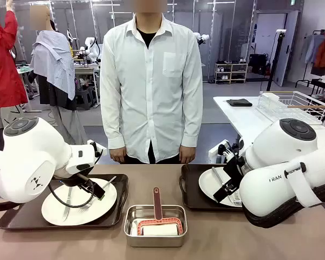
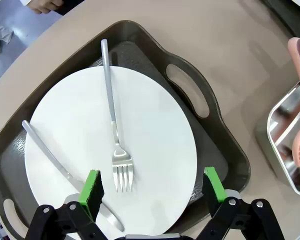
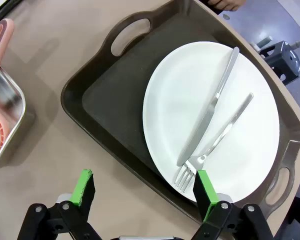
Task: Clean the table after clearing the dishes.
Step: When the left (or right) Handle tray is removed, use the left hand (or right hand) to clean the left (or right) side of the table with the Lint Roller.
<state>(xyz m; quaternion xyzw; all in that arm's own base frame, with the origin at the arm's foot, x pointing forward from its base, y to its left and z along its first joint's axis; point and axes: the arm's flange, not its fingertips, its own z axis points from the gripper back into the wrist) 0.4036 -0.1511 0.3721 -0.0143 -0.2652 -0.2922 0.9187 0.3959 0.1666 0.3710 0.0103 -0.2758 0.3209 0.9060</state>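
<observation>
Currently both jaws are spread wide and empty over loaded trays on the surface (image 1: 216, 238).
Left tray (image 2: 223, 146), right tray (image 3: 110, 100): rigid; plates (image 3: 190, 90) fragile, cutlery (image 2: 115, 135) likely slides; grip rim handles (image 2: 210, 98), keep level.

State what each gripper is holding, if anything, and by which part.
Nothing is held. The left gripper hangs open above a plate; the right gripper hangs open above a tray edge.

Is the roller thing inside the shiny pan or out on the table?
Inside. The white roller lies in the steel pan, and its red handle sticks out over the pan's far rim.
</observation>
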